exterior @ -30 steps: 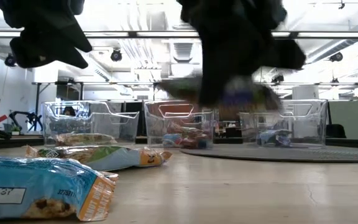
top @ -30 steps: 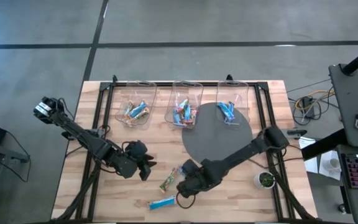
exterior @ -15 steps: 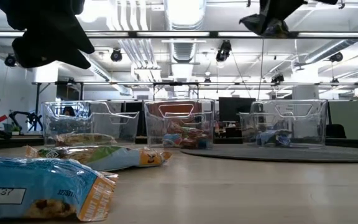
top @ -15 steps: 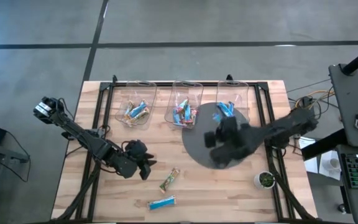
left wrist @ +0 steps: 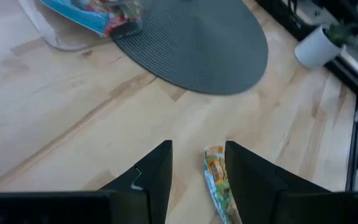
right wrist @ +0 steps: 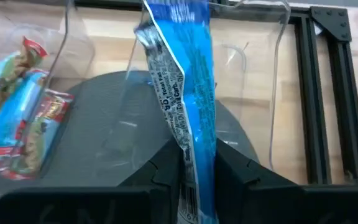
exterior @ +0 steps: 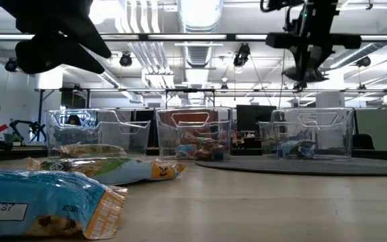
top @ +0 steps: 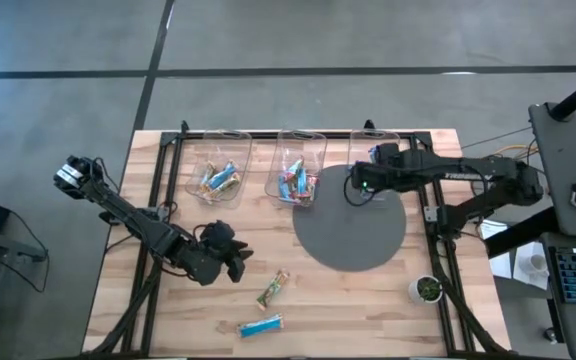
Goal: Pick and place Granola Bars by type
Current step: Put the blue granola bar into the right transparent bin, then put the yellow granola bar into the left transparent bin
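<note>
1. Right wrist view shows the right gripper (right wrist: 196,163) clamped on a bright blue granola bar (right wrist: 185,93), which stands up from between its fingers, above the right-hand clear bin (top: 373,165).
2. To finish this step well, the gripper should probably be centred over that bin's opening, lowered, and only then released, so the bar lands on the blue bars inside and not on the grey round mat (top: 348,235).
3. Left gripper (left wrist: 197,163) hovers with fingers parted, empty, over bare wooden table beside a green-and-orange bar (left wrist: 218,183); another blue bar (top: 261,325) lies nearby.
</note>
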Robot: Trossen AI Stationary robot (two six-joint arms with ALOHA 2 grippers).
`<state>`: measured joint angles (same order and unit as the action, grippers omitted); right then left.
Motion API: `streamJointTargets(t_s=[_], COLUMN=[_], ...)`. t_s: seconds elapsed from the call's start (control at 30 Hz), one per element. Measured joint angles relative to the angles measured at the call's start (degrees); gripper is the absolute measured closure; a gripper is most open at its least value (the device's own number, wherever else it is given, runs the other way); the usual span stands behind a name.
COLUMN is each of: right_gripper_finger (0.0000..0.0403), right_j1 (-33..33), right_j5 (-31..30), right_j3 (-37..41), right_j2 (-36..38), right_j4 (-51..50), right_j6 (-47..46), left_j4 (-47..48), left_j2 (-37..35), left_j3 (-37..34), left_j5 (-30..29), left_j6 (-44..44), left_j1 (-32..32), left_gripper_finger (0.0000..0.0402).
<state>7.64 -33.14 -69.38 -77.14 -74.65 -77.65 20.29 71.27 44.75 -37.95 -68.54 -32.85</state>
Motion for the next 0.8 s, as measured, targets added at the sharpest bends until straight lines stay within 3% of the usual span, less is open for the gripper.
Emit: streamJointTargets(t_s=[0.23, 0.43, 0.67, 0.8], right_gripper_finger=[0.0302, 0.0261, 0.0230, 0.0225], right_j1=[6.5, 7.7, 2.5, -2.3], right_j5=[0.3, 0.9, 4.7, 8.0], right_j3=[4.7, 7.8, 10.1, 11.3], right_j2=[0.1, -0.6, -0.6, -0.6], right_j4=[7.5, 10.7, 21.6, 32.7], right_j6=[11.6, 12.9, 16.2, 19.0], left_j4=[-0.1, -0.2, -0.2, -0.2], left_j2=[0.0, 0.0, 0.0, 0.0], left_j3=[0.0, 0.0, 0.0, 0.0], left_j5=[-1.2, -1.1, -0.9, -0.2], left_j6=[-2.0, -2.5, -3.5, -3.2], left_j1=[2.2, 4.0, 5.6, 7.0], left_gripper_finger=[0.0271, 0.0271, 0.0271, 0.0271])
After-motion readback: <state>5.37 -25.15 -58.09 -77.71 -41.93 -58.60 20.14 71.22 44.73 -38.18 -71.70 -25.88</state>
